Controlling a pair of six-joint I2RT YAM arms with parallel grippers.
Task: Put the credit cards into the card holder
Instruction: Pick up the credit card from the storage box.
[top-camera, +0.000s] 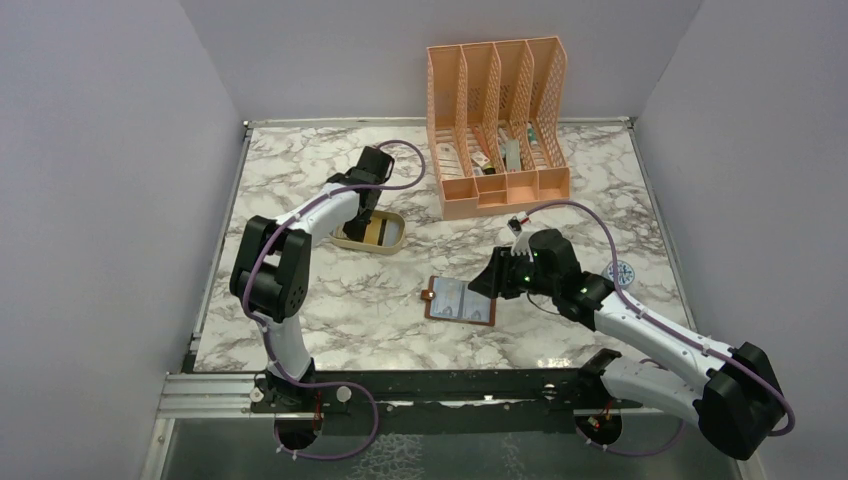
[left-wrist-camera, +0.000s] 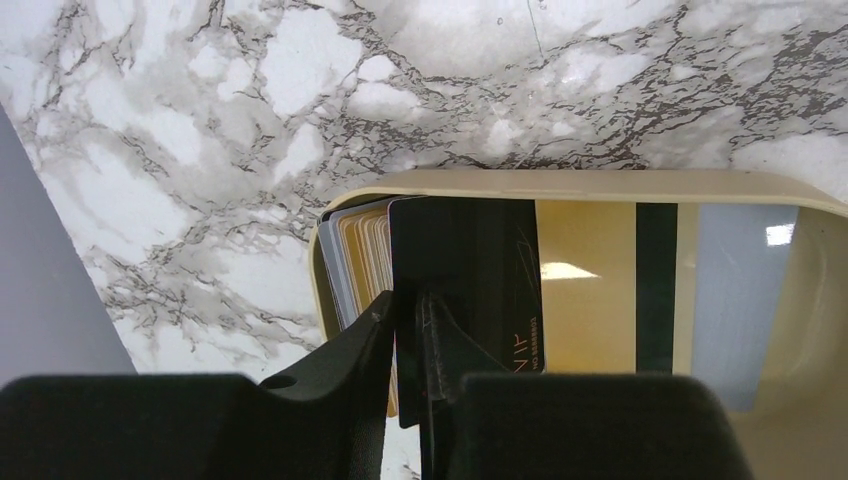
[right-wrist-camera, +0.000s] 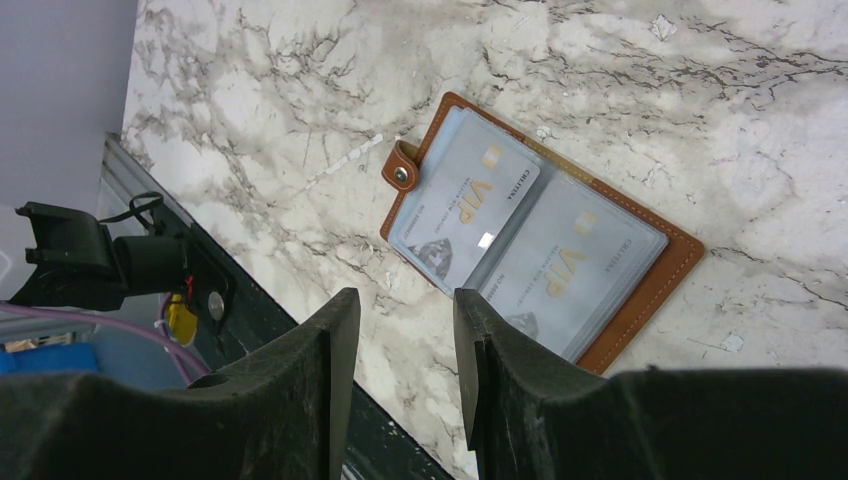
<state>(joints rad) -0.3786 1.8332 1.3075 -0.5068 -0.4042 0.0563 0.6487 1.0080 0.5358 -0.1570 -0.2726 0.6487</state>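
**Left claw (left-wrist-camera: 412, 335) clamped on a dark card (left-wrist-camera: 465, 265); right claw (right-wrist-camera: 405, 345) stood apart, empty.**

The pinch sat on the card's near edge. The other credit cards (left-wrist-camera: 360, 260) were stacked at its 9 o'clock, with more lying flat at 3 o'clock, all inside the beige tray (left-wrist-camera: 600, 181). The card was judged light, stiff, thin and slick, so an edge pinch suits it but it may slip or twist. The card holder (right-wrist-camera: 530, 235) lay open on the counter (left-wrist-camera: 200, 150), at 4 o'clock from the tray, just beside the right claw.
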